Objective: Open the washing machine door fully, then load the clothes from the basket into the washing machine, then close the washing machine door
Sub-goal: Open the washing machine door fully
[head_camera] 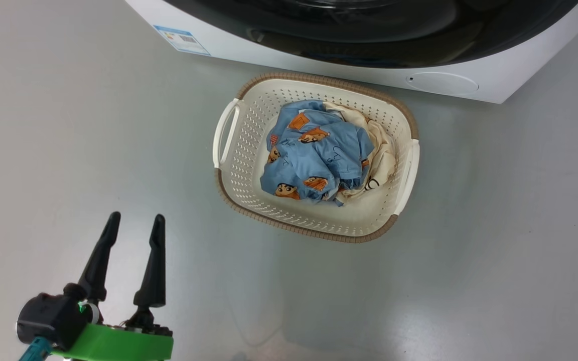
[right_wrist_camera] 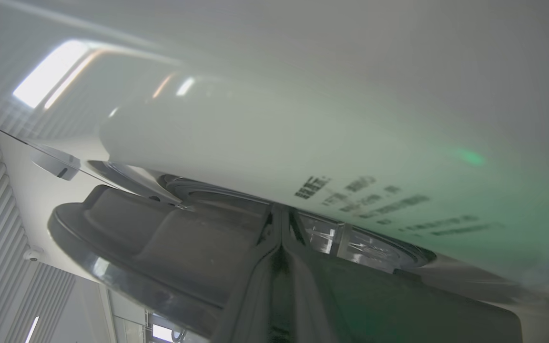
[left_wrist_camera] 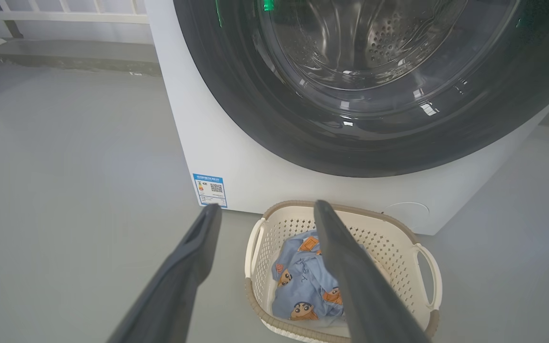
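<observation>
Grey floor [head_camera: 68, 125], smooth and faintly glossy, fills the near ground.

Head view:
- washing machine [head_camera: 319, 55]: white front along the far edge, with blue label [head_camera: 181, 39] at far left and round white flap [head_camera: 442, 82] at far right.
- washing machine door [head_camera: 369, 35]: black glossy rim, lower arc only.
- basket [head_camera: 249, 150]: on the floor just near the machine, below the door.
- clothes [head_camera: 319, 155]: heaped inside the basket, the light blue printed garment on top and the cream one at its right.
- left gripper [head_camera: 136, 217]: near left, over bare floor, fingers spread apart and holding nothing, well apart from the basket.

Left wrist view:
- left gripper [left_wrist_camera: 267, 206]: two dark fingers apart.
- washing machine [left_wrist_camera: 208, 143], washing machine door [left_wrist_camera: 265, 119]: door stands ajar, steel drum [left_wrist_camera: 374, 43] visible through the glass.
- basket [left_wrist_camera: 398, 247] and clothes [left_wrist_camera: 298, 281]: near the machine's foot.
- white railing [left_wrist_camera: 65, 16]: far left.

Right wrist view:
- right gripper [right_wrist_camera: 281, 238]: fingers pressed together, tips at the gap between the door's dark rim [right_wrist_camera: 160, 238] and a white printed panel [right_wrist_camera: 303, 143]. Contact cannot be told.
</observation>
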Robot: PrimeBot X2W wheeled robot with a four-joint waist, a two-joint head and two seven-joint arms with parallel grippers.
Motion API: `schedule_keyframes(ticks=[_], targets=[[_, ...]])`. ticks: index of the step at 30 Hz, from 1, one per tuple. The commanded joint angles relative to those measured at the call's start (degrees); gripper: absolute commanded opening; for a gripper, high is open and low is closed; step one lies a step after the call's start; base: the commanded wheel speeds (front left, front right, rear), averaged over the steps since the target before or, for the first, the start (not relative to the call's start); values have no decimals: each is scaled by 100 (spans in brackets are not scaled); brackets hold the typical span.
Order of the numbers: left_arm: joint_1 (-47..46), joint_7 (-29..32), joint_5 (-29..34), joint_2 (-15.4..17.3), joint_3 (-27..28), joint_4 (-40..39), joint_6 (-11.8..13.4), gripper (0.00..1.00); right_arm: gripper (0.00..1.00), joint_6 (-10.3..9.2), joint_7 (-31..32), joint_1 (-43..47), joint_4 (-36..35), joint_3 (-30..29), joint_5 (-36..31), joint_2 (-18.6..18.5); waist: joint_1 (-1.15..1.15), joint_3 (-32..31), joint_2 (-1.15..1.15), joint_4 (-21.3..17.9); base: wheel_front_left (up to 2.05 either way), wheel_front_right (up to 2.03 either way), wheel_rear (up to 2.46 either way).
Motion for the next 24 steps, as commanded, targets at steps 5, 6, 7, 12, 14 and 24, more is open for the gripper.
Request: schedule_keyframes(ticks=[5,6,7,12,14,24], targets=[[-52,-36,-63,96,191,-88,-9,100,0,9,79,-81,-112,179,-64,8,0,-8,0,-9,0,0,0],[-52,-36,-63,96,191,-88,-9,100,0,9,79,-81,-112,179,-64,8,0,-8,0,-9,0,0,0],[-55,-36,-67,96,185,-85,-9,100,0,9,81,-83,-106,193,-65,8,0,-10,0,-9,0,0,0],[-66,-36,-79,95,177,-77,-9,100,0,9,92,-87,-80,253,-68,-6,0,-13,0,6,0,0,0],[-64,-36,-80,95,180,-81,-9,100,0,9,101,-90,-70,278,-62,-4,0,-14,0,8,0,0,0],[-88,-36,-119,95,225,-109,-9,100,0,9,228,-96,-84,522,-47,86,0,19,0,-56,0,0,0]])
